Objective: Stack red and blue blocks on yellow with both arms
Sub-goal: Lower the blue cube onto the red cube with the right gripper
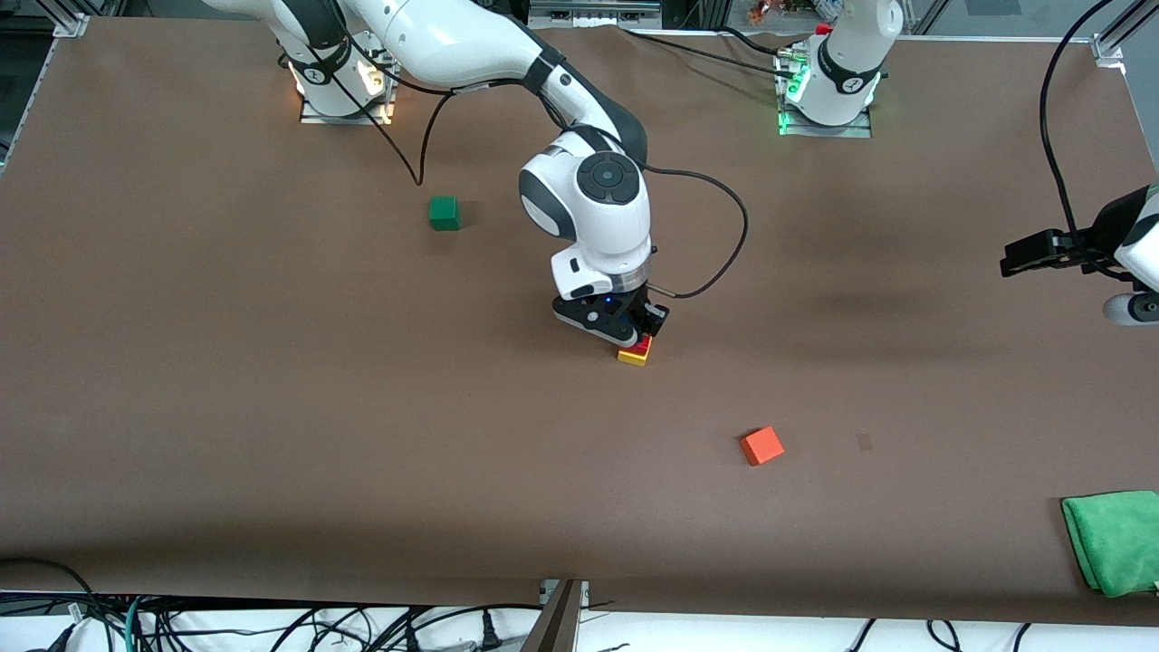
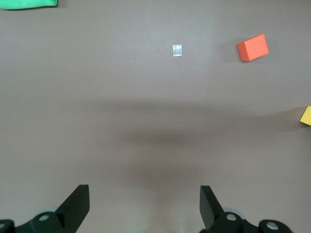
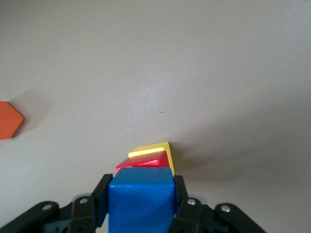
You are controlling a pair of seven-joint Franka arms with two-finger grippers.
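The yellow cube (image 1: 634,357) sits mid-table with the red block (image 1: 643,345) on top of it. My right gripper (image 1: 638,333) is directly over this stack. In the right wrist view the right gripper (image 3: 141,187) is shut on the blue block (image 3: 141,201), which is held right above the red block (image 3: 144,162) and the yellow cube (image 3: 154,148). I cannot tell whether blue rests on red. The blue block is hidden in the front view. My left gripper (image 1: 1023,258) waits up over the left arm's end of the table, open and empty (image 2: 145,194). The yellow cube's corner (image 2: 306,116) shows in its view.
An orange-red cube (image 1: 761,445) lies nearer the front camera than the stack, toward the left arm's end. A green cube (image 1: 444,213) lies toward the right arm's base. A green cloth (image 1: 1114,539) lies at the table's corner near the front camera.
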